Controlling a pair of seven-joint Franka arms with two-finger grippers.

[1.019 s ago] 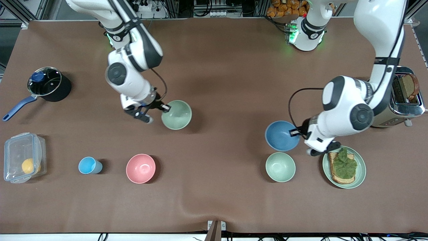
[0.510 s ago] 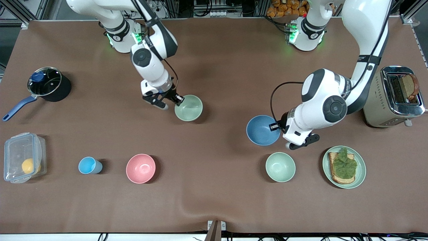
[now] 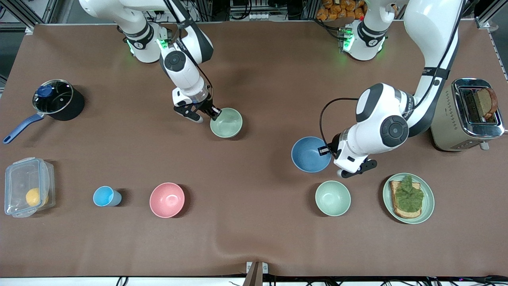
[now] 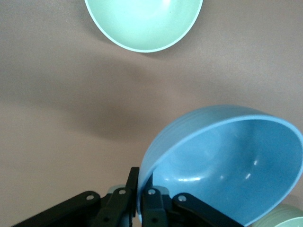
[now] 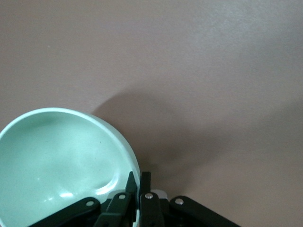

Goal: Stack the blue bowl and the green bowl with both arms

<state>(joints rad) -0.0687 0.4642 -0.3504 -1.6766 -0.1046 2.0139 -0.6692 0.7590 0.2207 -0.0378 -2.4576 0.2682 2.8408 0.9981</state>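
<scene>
Now my toaster holds a bread slice, the clear box a yellow fruit, the green plate leafy toast. My left gripper is clamped on the blue bowl rim, lifted beside the pale bowl. My right gripper pinches the green bowl rim mid-table.

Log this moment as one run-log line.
left gripper: shut on blue bowl rim | right gripper: shut on green bowl rim | stack: not yet

pink bowl, toaster, saucepan, light-blue cup
</scene>
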